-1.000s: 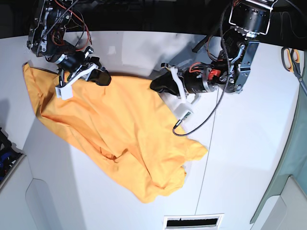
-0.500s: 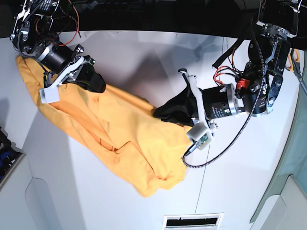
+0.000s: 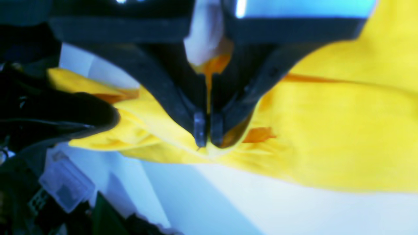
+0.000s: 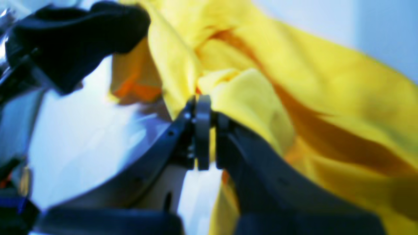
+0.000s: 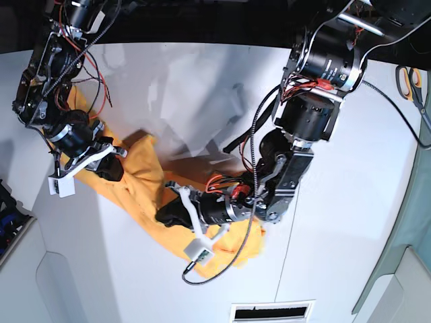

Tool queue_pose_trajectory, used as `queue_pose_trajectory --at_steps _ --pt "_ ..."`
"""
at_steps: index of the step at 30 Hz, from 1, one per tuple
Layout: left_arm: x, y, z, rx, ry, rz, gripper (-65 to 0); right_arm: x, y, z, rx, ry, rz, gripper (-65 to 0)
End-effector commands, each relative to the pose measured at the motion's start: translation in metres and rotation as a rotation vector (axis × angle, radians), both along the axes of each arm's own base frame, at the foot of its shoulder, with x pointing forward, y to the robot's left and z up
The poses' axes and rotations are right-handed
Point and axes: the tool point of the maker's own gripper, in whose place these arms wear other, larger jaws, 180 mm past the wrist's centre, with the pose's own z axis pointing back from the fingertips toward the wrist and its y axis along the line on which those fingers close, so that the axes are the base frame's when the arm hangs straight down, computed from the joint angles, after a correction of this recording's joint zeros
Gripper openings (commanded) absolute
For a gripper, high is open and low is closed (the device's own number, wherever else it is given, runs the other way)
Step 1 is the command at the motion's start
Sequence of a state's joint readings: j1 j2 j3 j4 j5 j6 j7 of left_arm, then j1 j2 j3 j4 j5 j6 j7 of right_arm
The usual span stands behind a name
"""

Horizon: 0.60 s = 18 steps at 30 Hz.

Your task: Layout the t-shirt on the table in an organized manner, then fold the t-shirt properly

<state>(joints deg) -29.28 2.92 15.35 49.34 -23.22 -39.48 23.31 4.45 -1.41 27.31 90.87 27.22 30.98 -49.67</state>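
Observation:
The orange-yellow t-shirt [image 5: 139, 180] lies bunched in a narrow heap on the left half of the white table [image 5: 350, 202]. My left gripper [image 5: 167, 215] reaches in from the right and is shut on a fold of the shirt's near side. In the left wrist view, cloth [image 3: 326, 130] is pinched between the tips of that gripper [image 3: 205, 138]. My right gripper [image 5: 111, 169] is shut on the shirt's left part. The right wrist view shows fabric [image 4: 248, 98] clamped at its tips [image 4: 205, 104]. The two grippers are close together, with cloth bundled between them.
Orange-handled scissors [image 5: 411, 82] lie at the table's far right edge. A grey-green panel [image 5: 404, 229] borders the right side. A slotted vent [image 5: 271, 311] sits at the front edge. A dark object [image 5: 10, 219] is at the left edge. A thin seam [image 5: 286, 242] crosses the table.
The left gripper has swung from the right centre towards the front left. The right gripper has come nearer. The shirt has gathered from a spread sheet into a narrow bunch.

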Motion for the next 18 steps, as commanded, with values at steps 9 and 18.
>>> queue_pose_trajectory --at_steps 9,18 --pt "-0.003 -0.022 -0.024 -0.056 0.096 0.036 -45.2 0.025 -0.051 -0.026 -0.05 0.024 -0.163 -53.8" --pt "-0.021 -0.017 -0.021 -0.07 0.236 -0.036 -34.8 0.013 -0.077 -0.038 -0.084 0.102 -0.176 -39.5"
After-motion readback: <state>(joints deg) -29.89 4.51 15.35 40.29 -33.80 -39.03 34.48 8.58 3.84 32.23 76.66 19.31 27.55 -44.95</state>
